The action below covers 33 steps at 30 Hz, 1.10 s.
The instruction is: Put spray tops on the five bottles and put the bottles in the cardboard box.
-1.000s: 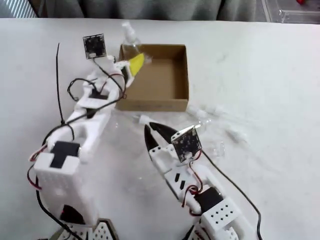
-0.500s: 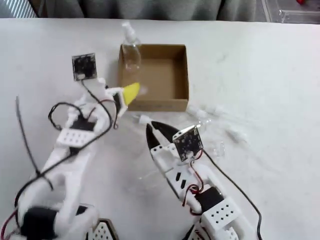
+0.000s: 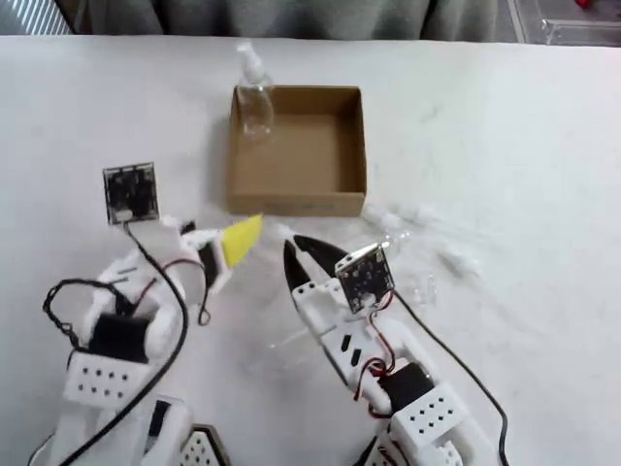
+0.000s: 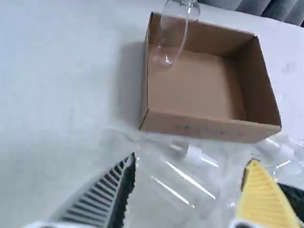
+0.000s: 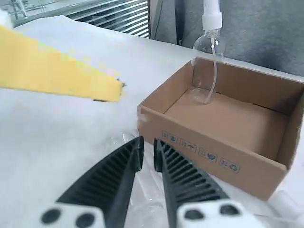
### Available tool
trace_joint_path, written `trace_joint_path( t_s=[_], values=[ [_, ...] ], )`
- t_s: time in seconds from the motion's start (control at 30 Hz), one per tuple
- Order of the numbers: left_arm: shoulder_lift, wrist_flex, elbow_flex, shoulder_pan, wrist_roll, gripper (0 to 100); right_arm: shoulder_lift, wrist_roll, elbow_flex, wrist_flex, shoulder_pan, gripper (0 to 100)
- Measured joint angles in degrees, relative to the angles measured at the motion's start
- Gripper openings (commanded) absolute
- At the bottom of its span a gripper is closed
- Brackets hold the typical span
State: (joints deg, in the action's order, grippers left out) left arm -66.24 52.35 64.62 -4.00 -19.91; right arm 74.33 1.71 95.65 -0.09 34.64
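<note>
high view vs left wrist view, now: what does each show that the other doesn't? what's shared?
High view, not left wrist: both arm bodies, the right gripper in front of the cardboard box, loose clear parts farther right of the box.
Left wrist, not high: a clear bottle lying on the table inside the open left gripper, hard to make out from above.
Both: the box, the spray-topped bottle standing in its far corner, the left gripper's yellow finger.
</note>
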Motion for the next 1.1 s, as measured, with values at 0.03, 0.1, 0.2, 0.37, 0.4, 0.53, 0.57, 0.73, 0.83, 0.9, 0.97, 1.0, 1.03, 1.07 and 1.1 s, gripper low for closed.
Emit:
trace_joint_path(
  t_s=[0.03,0.1,0.2,0.37,0.4,0.53,0.57,0.73,0.83,0.9,0.97,1.0,1.03,1.07,1.1],
  values=[
    [-1.58,2.64,0.00,0.00,-0.35,34,0.00,0.00,0.00,0.00,0.00,2.6],
    [-4.66,7.30,0.00,0.00,-0.79,34,0.00,0.00,0.00,0.00,0.00,2.6],
    [-9.23,10.90,2.02,0.09,-0.88,34,0.00,0.00,0.00,0.00,0.00,2.6],
    [-17.49,9.85,10.29,0.00,-3.34,34,0.00,0.00,0.00,0.00,0.00,2.6],
    [-19.16,8.88,12.40,0.00,-4.22,34,0.00,0.00,0.00,0.00,0.00,2.6],
    [-24.53,3.08,21.19,0.00,-8.00,34,0.00,0.00,0.00,0.00,0.00,2.6],
    [-25.67,1.41,23.38,0.00,-8.62,34,0.00,0.00,0.00,0.00,0.00,2.6],
    [-29.98,-1.85,30.33,0.09,-9.14,34,0.00,0.00,0.00,0.00,0.00,2.6],
    [-31.91,-1.93,31.03,-0.44,-9.14,34,0.00,0.35,0.00,0.00,0.00,2.6],
    [-32.88,-2.20,32.70,-1.85,-9.14,34,0.00,0.35,0.00,0.00,0.00,2.6],
    [-33.23,-2.29,32.70,-3.25,-9.14,34,0.00,0.35,0.00,0.00,0.00,2.6],
    [-33.23,-2.29,32.70,-3.52,-9.14,34,0.00,0.35,0.00,0.00,0.00,2.6],
    [-33.41,-2.29,32.70,-3.52,-9.14,34,0.00,0.35,0.00,0.00,0.00,2.6],
    [-33.41,-2.29,32.70,-3.52,-9.23,34,0.00,0.35,0.00,0.00,0.00,2.6],
    [-33.41,-2.29,32.70,-3.43,-9.23,34,0.00,0.35,0.00,0.00,0.00,2.6]
  ],
)
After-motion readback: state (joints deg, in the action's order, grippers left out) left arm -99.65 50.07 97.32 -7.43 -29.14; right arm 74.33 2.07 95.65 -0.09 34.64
